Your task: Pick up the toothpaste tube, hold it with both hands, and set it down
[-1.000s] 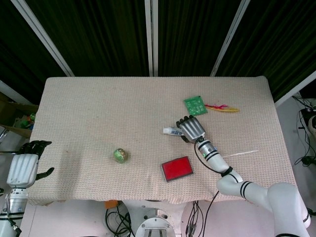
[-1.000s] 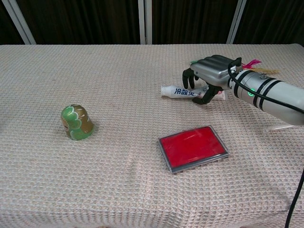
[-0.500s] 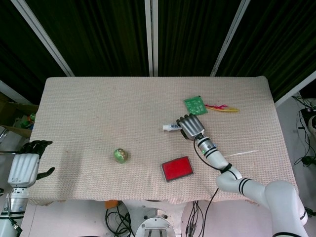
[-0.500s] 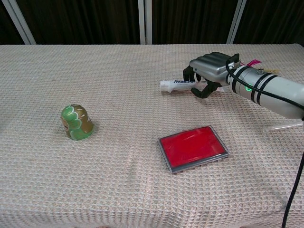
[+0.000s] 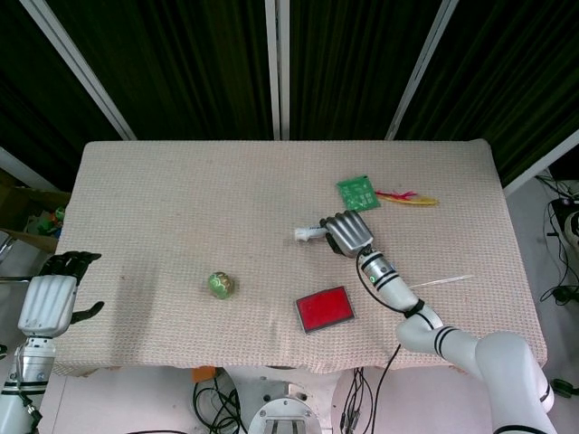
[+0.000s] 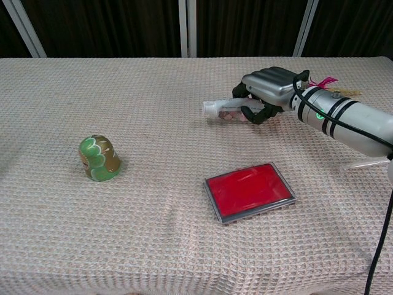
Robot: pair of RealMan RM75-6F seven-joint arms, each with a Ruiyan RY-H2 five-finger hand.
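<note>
Right hand (image 6: 265, 92) has its fingers wrapped round the toothpaste tube (image 6: 222, 108), lifted just off the table (image 5: 181, 208) — left hand (image 5: 50, 300) idles empty. Keep it level, bring the left in slowly.

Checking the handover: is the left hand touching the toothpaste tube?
No, the left hand hangs off the table's edge; only the right hand grips the toothpaste tube.

Not much to read here honestly. The toothpaste tube (image 6: 222, 108) sticking out of the right hand (image 6: 265, 92) has some print along its side, but it's way too small and blurry to make out, and the fingers cover most of it. The green card (image 5: 357, 191) just past the hand shows no legible marking either.
</note>
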